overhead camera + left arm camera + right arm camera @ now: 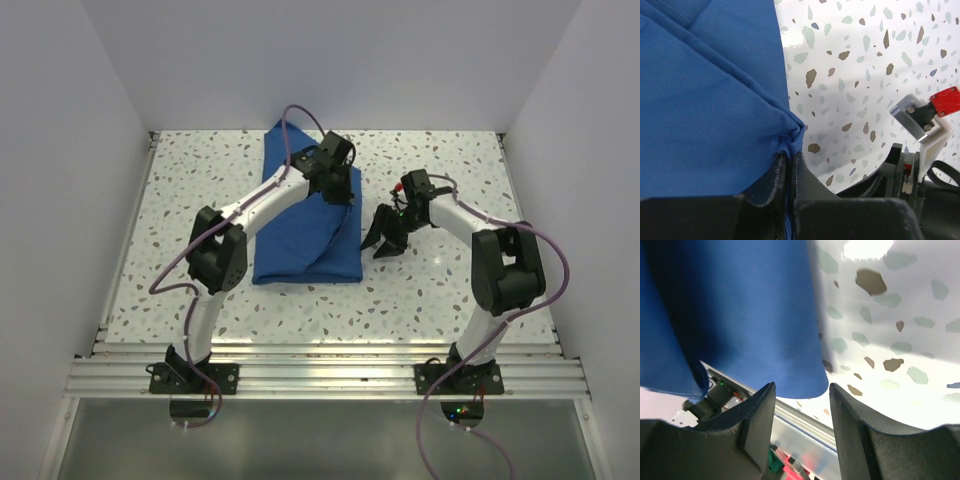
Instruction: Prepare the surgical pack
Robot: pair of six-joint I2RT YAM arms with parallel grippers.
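A royal-blue cloth drape (300, 240), part of the surgical pack, lies folded in the middle of the speckled table. My left gripper (348, 196) hangs over its right edge. In the left wrist view that gripper (789, 156) is shut on a bunched fold of the drape (705, 110). My right gripper (381, 244) hovers just right of the drape's near right corner and points toward it. Seen from the right wrist, it (801, 390) stands open with nothing between its fingers, and the drape's corner (740, 315) lies just beyond the tips.
White walls enclose the speckled table (450, 180) on three sides. An aluminium rail (330, 375) with both arm bases runs along the near edge. The right arm's wrist (925, 125) shows close by in the left wrist view.
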